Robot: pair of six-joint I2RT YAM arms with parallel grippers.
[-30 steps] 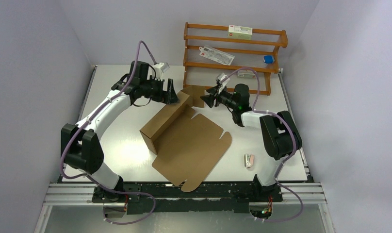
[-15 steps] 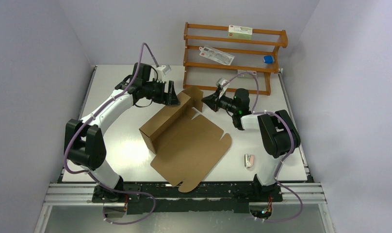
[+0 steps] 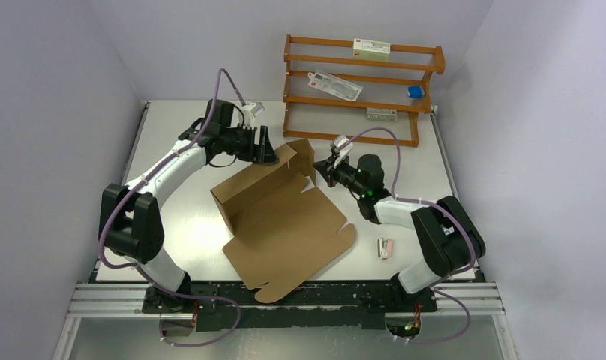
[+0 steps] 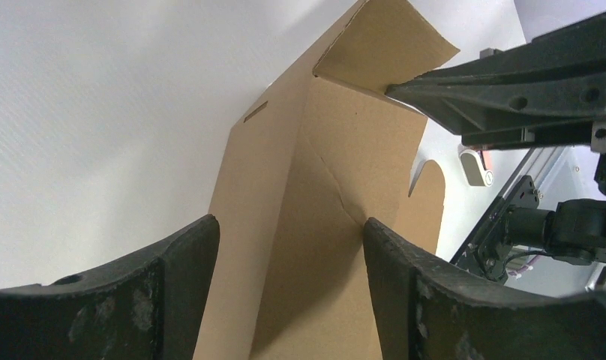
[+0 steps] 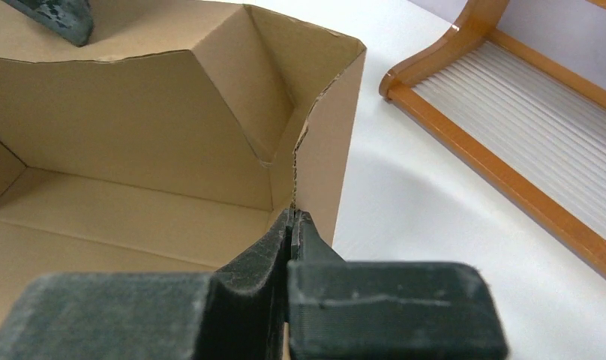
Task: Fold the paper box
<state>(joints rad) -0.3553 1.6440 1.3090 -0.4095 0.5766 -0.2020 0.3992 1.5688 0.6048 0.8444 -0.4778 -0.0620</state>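
The paper box (image 3: 292, 225), brown corrugated cardboard, lies partly folded mid-table with its long back wall (image 3: 251, 184) raised and its wide panel flat toward the near edge. My left gripper (image 3: 270, 152) is open at the wall's far end. In the left wrist view the wall (image 4: 285, 225) stands between its fingers (image 4: 184, 289) with no clear gap on either side. My right gripper (image 3: 320, 171) is shut, its tips (image 5: 294, 216) pinching the ragged edge of the upright end flap (image 5: 326, 127) at the box's far right corner.
A wooden rack (image 3: 360, 105) stands at the back right, close behind the right gripper, holding a white-green carton (image 3: 371, 49), a flat packet (image 3: 334, 85) and a small blue thing (image 3: 414, 91). A small white and pink item (image 3: 385, 248) lies near the right arm's base.
The right gripper shut on the end flap and drew toward the near edge. The box slid with it, near and left. The left jaws narrowed a little beside the wall.
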